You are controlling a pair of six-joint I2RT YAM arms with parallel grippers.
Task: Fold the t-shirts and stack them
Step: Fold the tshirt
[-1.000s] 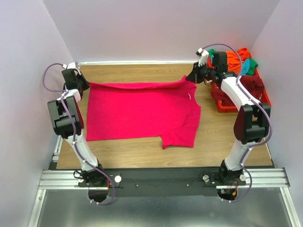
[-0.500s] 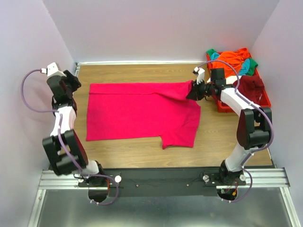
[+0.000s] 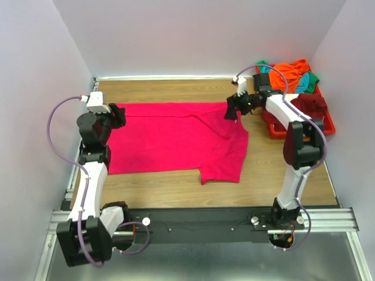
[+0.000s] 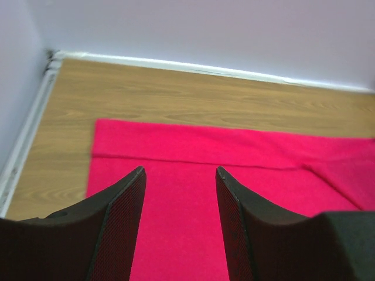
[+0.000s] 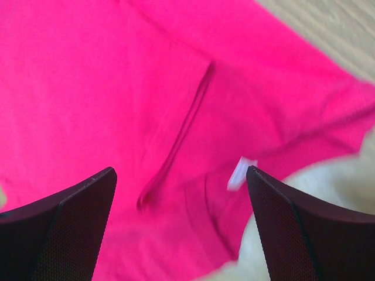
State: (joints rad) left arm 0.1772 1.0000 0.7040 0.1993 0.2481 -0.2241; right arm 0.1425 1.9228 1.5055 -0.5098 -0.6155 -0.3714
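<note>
magenta t-shirt (image 3: 176,137) lies flat below your left gripper (image 4: 180,171), jaws apart and empty, and your right gripper (image 5: 180,171), jaws wide and empty; its white label (image 5: 237,174) is blurred.

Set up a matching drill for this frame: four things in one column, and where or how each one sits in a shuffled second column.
1. pink shirt
2. orange shirt
3. bin
4. left gripper

A. open, at the pink shirt's left end
B. heaped in the bin
C. far right of the table
D. spread flat mid-table

Pairs: 1-D, 2-B, 3-C, 4-A
</note>
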